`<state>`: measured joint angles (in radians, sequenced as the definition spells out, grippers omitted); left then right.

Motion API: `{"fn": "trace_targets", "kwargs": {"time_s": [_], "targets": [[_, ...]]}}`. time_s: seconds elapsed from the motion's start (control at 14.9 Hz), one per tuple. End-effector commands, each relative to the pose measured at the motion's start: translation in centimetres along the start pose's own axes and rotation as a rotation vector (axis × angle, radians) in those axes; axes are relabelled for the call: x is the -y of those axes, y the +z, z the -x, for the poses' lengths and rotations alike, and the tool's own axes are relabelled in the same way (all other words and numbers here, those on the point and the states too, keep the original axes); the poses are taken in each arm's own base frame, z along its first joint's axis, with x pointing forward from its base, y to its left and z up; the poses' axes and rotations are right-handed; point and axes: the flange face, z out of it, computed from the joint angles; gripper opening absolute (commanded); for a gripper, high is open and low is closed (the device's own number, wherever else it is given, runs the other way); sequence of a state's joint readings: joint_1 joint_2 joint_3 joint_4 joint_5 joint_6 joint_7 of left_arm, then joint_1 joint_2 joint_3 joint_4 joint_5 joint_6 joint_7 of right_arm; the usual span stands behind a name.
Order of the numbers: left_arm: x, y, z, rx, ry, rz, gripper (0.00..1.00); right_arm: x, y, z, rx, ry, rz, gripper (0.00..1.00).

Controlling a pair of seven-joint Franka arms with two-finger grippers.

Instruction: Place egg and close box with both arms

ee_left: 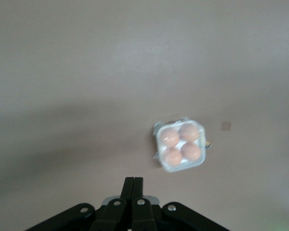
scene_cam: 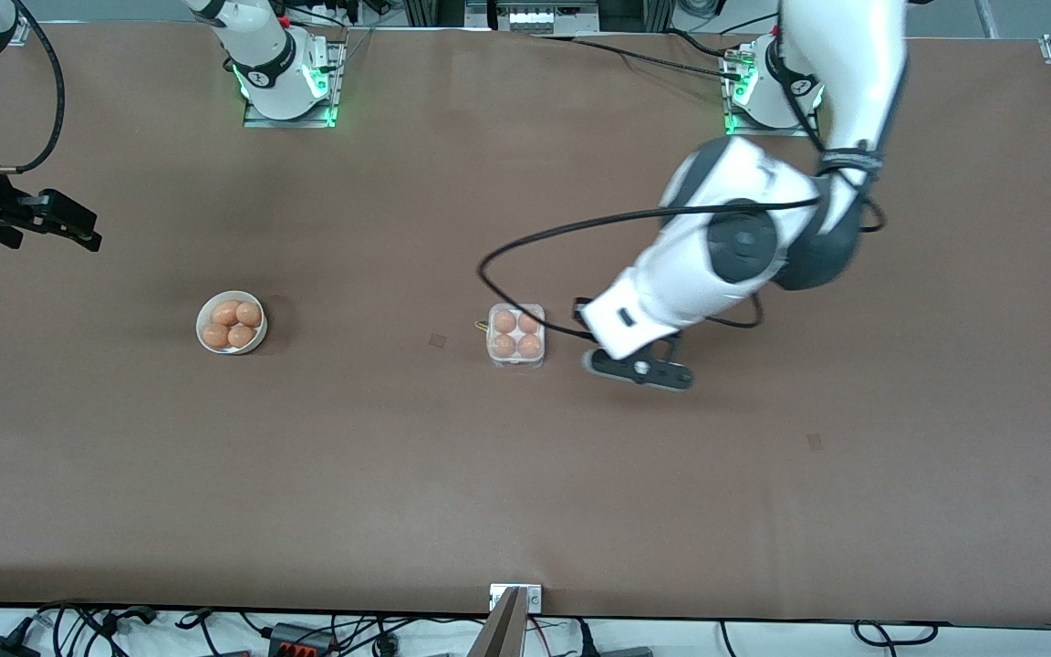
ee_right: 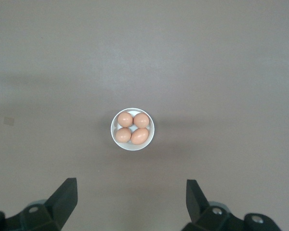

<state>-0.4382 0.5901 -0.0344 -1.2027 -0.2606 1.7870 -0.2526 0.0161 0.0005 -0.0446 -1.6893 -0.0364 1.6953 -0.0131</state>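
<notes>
The box [scene_cam: 516, 336] sits about midway along the brown surface [scene_cam: 525, 493], its clear lid down over four eggs, one in each cell. The egg [scene_cam: 505, 346] in the cell nearest the camera, on the side toward the right arm's end, looks like the other three. A small yellow tab pokes out at the box's edge facing the right arm's end.

The left hand [ee_left: 133, 185] hangs over the surface just beside the box, toward the left arm's end, its fingers [ee_left: 129, 192] pressed together with nothing between them. It does not touch the box.

The bowl [scene_cam: 232, 322], round and white, stands toward the right arm's end, about as far from the camera as the box and well apart from it. Four more eggs lie in it.

The right hand [ee_right: 131, 197] waits over the surface near that end's edge, its fingers [ee_right: 65, 197] spread wide and holding nothing, with the bowl in its wrist view.
</notes>
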Motion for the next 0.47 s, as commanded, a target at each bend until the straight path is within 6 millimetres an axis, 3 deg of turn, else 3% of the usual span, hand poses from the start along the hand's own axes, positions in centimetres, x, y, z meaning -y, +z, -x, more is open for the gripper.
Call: {"fn": "trace_targets", "kwargs": {"time_s": [0.0, 0.13, 0.2, 0.4], "targets": [[3.7, -4.0, 1.6, 0.043, 0.041, 0.023, 0.00, 0.1, -0.8, 0.6, -0.001, -0.017, -0.006, 1.00], [6.5, -7.6, 3.3, 0.092, 0.018, -0.008, 0.00, 0.1, -0.8, 0.6, -0.001, -0.015, -0.008, 1.00], [8.9, -9.4, 4.0, 0.105, 0.005, -0.025, 0.00, 0.1, -0.8, 0.6, -0.001, -0.005, -0.009, 1.00], [11.0, -11.2, 6.6, 0.136, 0.008, -0.137, 0.00, 0.0, -0.8, 0.6, -0.001, 0.002, -0.012, 1.00]]}}
